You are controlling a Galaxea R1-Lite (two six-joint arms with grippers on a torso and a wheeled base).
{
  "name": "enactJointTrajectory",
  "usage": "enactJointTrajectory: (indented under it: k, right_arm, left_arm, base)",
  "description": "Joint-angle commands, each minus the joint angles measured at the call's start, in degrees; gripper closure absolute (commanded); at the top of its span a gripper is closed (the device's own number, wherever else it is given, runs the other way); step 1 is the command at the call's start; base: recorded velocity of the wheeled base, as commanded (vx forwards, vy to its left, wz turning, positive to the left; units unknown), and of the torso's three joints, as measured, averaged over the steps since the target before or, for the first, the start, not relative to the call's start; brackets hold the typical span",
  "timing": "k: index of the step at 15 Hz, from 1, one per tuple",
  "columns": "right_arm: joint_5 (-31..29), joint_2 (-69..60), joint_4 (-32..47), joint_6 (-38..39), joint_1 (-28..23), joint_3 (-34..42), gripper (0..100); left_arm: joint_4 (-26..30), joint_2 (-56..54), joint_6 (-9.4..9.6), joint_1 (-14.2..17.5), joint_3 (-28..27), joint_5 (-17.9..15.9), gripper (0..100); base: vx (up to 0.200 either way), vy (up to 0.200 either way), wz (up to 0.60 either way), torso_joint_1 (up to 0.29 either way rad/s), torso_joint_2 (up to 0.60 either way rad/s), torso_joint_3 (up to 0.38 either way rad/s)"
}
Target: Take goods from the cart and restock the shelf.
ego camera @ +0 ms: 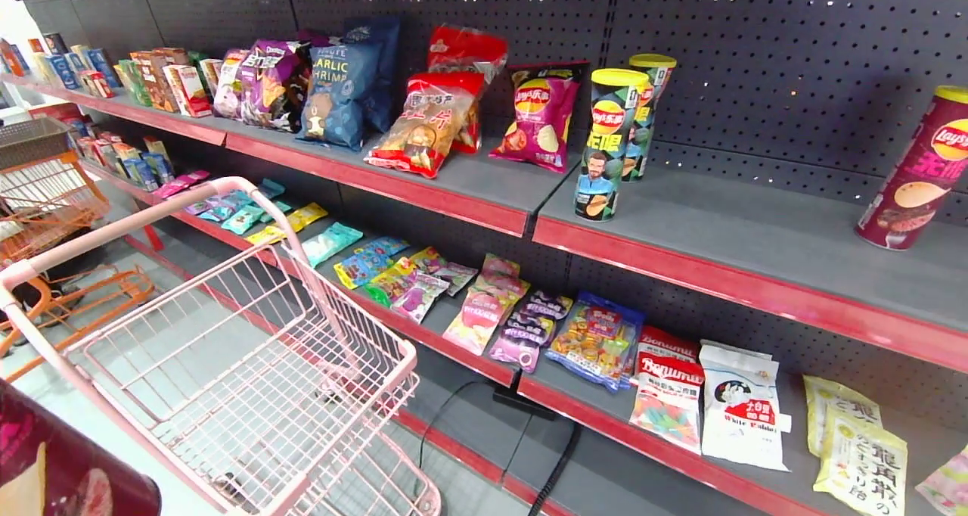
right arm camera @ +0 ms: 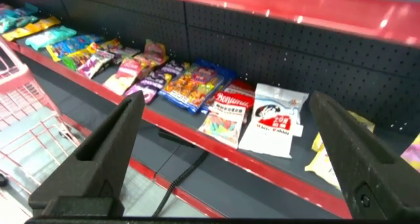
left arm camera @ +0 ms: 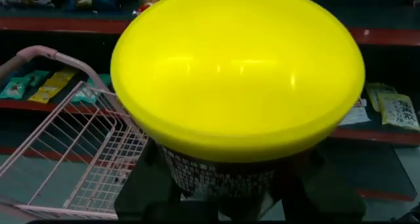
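The right end effector (right arm camera: 225, 100) has two broad, matte black, wedge-shaped fingers (right arm camera: 98, 159).

The top shelf (ego camera: 681, 228) is grey with a red edge. Boxes (ego camera: 162, 77) stand far to the left. Next to them, chip bags (ego camera: 340, 92) lean back. Two dark tubes (ego camera: 605, 145) stand near the middle, and a red tube (ego camera: 915, 175) is far right. Candy packs (ego camera: 491, 304) lie flat on the lower shelf (ego camera: 575, 410).

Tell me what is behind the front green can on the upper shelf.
A second green can with a yellow lid stands right behind the front can; its left side is covered.
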Motion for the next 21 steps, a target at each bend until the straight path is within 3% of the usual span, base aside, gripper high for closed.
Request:
enactJointTrajectory:
  k: [1,3,11,13,16,18,21]
  right_arm:
    - [0.0,0.0,0.0,0.1,0.0,0.0,0]
    - [0.0,0.0,0.0,0.2,0.0,0.0,0]
    - [0.0,0.0,0.0,0.2,0.0,0.0,0]
    - [0.0,0.0,-0.1,0.2,0.0,0.0,0]
    - [0.0,0.0,0.0,0.2,0.0,0.0,0]
    - [0.0,0.0,0.0,0.1,0.0,0.0,0]
    - [0.0,0.0,0.0,0.0,0.0,0.0,0]
  left_arm:
    - [0.0,-0.6,0.01,0.0,0.0,0.3,100]
    - [-0.1,-1.0,0.10,0.5,-0.2,5.0,100]
    - [-0.7,-2.1,0.19,-0.9,0.6,5.2,100]
    - [-0.8,-2.6,1.15,-0.8,1.1,8.2,100]
    - [-0.8,-3.4,1.24,-0.8,1.1,8.9,100]
    - [-0.7,-3.6,3.79,-0.8,1.3,9.5,100]
    - [-0.6,-4.0,5.72,-0.8,1.4,10.1,100]
  base:
    - [0.000,0.000,0.00,0.242,-0.60,-0.364]
    - [0.000,0.000,0.00,0.244,-0.61,-0.359]
    - [0.000,0.000,-0.52,0.032,-0.06,-0.038]
    - [0.000,0.000,-0.60,0.005,0.00,0.005]
    - [0.000,0.000,-0.60,-0.001,0.00,-0.001]
    - [0.000,0.000,0.00,0.000,0.00,0.000]
    - [0.000,0.000,0.00,0.000,0.00,0.000]
